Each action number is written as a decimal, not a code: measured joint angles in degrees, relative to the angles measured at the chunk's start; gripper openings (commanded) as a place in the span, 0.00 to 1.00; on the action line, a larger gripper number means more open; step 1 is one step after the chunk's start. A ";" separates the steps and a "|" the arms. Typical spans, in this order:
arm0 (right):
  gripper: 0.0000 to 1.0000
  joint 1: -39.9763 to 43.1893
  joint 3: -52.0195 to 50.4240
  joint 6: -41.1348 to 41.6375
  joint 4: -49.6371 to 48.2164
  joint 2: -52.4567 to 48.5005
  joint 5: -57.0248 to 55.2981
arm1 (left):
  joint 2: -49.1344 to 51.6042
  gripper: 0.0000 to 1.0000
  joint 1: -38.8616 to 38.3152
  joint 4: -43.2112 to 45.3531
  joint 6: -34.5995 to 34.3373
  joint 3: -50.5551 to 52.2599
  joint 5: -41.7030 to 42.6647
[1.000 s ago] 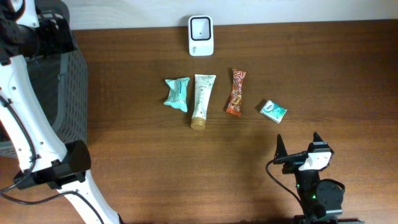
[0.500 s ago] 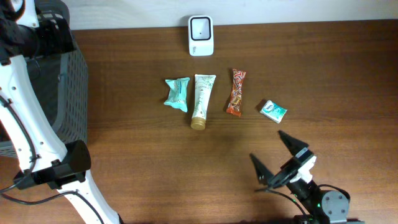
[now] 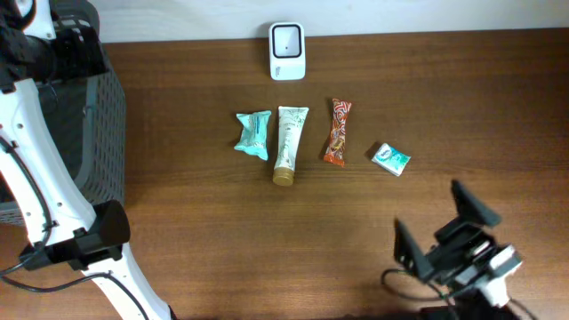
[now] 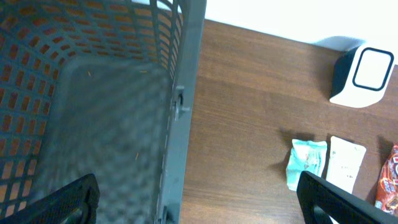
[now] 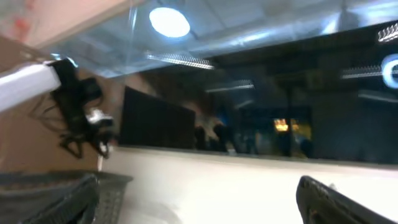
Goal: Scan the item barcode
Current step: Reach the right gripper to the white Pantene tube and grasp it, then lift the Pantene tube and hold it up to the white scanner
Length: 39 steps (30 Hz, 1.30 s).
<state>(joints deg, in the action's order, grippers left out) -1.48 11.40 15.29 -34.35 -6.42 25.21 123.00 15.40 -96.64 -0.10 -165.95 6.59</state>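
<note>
A white barcode scanner (image 3: 287,51) stands at the table's back edge. In front of it four items lie in a row: a teal packet (image 3: 253,134), a pale tube (image 3: 289,142), a red-brown bar (image 3: 337,132) and a small green-white box (image 3: 390,159). My right gripper (image 3: 440,227) hovers open and empty near the front right, below the box. Its wrist view faces the room, with no item in it. My left gripper (image 4: 196,202) is open over the basket's rim, and its view shows the scanner (image 4: 367,71), teal packet (image 4: 306,163) and tube (image 4: 345,168).
A dark mesh basket (image 3: 93,124) sits at the table's left side, under the left arm; its wall (image 4: 180,93) runs down the left wrist view. The left arm's white links stretch along the left edge. Bare wood lies between the items and the right gripper.
My right gripper has swung and risen, staying open. The items, scanner and left arm have not moved.
</note>
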 measured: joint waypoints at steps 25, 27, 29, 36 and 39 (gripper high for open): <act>0.84 -24.61 82.73 15.72 81.26 -110.55 -7.52 | -0.28 0.99 0.00 -0.02 -0.17 0.11 -0.02; 0.82 -24.61 84.96 15.63 83.17 -113.57 -9.55 | -0.28 0.99 0.00 -0.04 -0.20 0.11 -0.02; 0.79 -24.61 85.79 15.54 83.27 -114.64 -11.85 | -0.28 0.99 0.00 -0.04 -0.17 0.11 -0.02; 0.67 -28.37 86.47 15.80 79.36 -115.34 -20.94 | -0.28 0.99 0.00 -0.04 -0.20 0.11 -0.02; 0.62 -31.36 86.64 17.59 78.99 -117.68 -28.63 | -0.28 0.99 0.00 -0.04 -0.17 0.11 -0.02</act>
<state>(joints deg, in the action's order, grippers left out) -32.84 98.04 32.88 44.64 -124.09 -3.42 122.72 15.40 -96.68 -0.27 -165.84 6.57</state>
